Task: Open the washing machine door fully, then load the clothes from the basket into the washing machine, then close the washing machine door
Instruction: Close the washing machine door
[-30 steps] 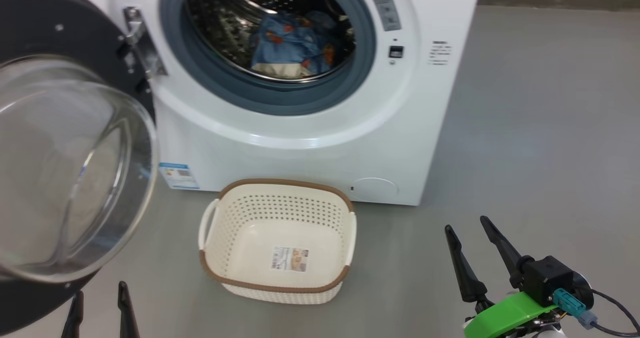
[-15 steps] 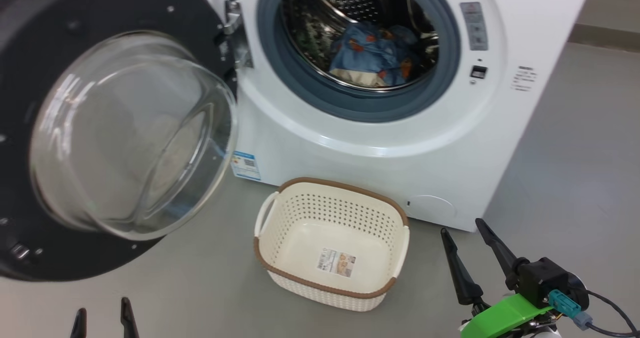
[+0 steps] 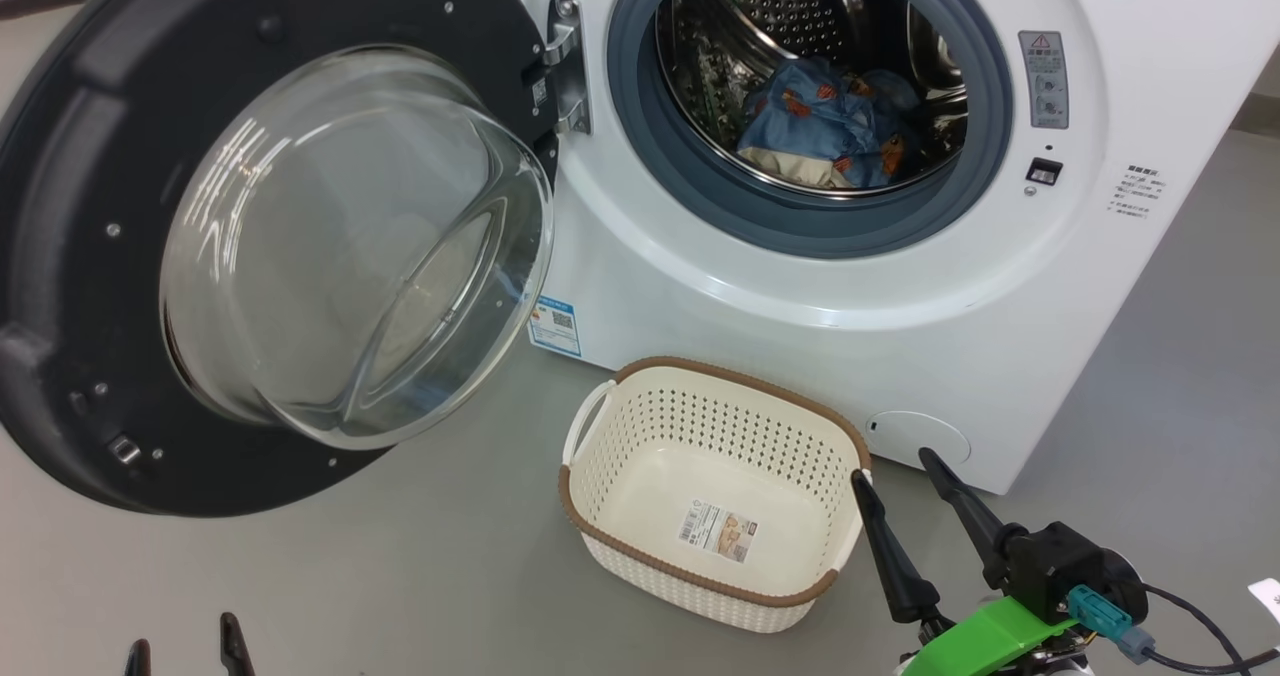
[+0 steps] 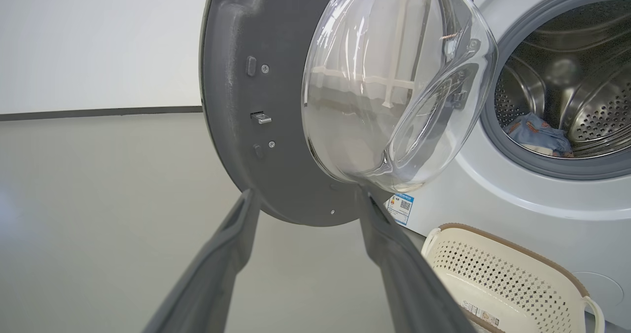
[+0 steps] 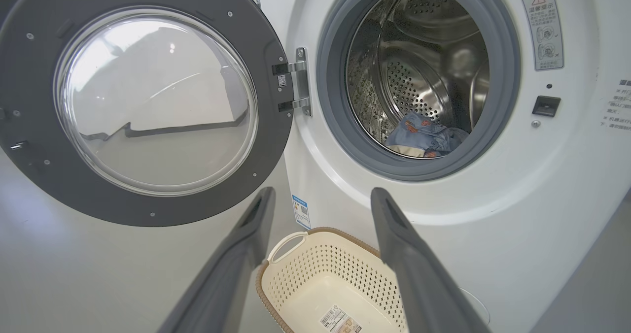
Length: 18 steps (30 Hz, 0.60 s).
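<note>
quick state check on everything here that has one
washing machine door, swung wide open
clothes, piled inside the drum
basket, upright on the floor, empty apart from a label
left gripper, open, holding nothing
right gripper, open, holding nothing

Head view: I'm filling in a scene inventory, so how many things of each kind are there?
washing machine: 1
washing machine door, swung open: 1
basket, nothing in it but a label: 1
clothes, one heap in the drum: 1
grippers, left gripper and right gripper: 2
Total: 6
</note>
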Tool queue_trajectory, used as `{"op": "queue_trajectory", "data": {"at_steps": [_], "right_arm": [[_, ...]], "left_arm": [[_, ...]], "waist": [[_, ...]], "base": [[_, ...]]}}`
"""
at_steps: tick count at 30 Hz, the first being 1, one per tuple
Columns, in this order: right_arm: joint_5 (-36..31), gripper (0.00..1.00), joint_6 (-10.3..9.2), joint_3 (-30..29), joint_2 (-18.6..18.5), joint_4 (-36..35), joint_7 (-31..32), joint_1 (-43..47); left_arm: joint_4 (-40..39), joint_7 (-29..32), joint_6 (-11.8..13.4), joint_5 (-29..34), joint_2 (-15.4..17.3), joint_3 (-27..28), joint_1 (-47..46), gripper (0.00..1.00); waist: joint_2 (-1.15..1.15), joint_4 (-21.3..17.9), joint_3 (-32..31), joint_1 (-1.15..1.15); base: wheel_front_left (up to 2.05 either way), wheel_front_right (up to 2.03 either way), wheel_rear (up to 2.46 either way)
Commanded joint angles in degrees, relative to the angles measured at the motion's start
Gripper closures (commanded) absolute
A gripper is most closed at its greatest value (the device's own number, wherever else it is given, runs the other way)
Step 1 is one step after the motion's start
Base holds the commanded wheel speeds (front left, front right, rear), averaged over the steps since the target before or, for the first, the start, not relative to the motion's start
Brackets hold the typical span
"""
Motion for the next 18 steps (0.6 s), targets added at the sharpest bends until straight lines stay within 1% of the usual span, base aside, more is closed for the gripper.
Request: {"op": "queue_trajectory", "data": {"at_steps": [1, 7, 18], "right_arm": [[0.19, 0.00, 0.09, 1.58, 0.15, -1.06, -0.28, -1.68], [-0.26, 0.00, 0.09, 2.58, 0.15, -0.24, -0.28, -3.39], [-0.46, 0.00, 0.09, 2.85, 0.15, 0.77, -0.28, -4.30]], "left_arm": [[-1.94, -0.30, 0.64, -0.50, 0.31, 1.91, -0.98, 0.00], [-2.99, -0.30, 2.21, -1.43, 0.31, 1.53, -0.32, 0.00], [-3.58, -0.30, 3.16, -1.56, 0.31, 1.31, 0.11, 0.00]], "waist": [[0.00, 0.30, 0.43, 0.00], [0.00, 0.84, 1.59, 0.00], [0.00, 0.85, 1.92, 0.00]], "base": [[0.00, 0.00, 0.00], [0.00, 0.00, 0.00], [0.00, 0.00, 0.00]]}}
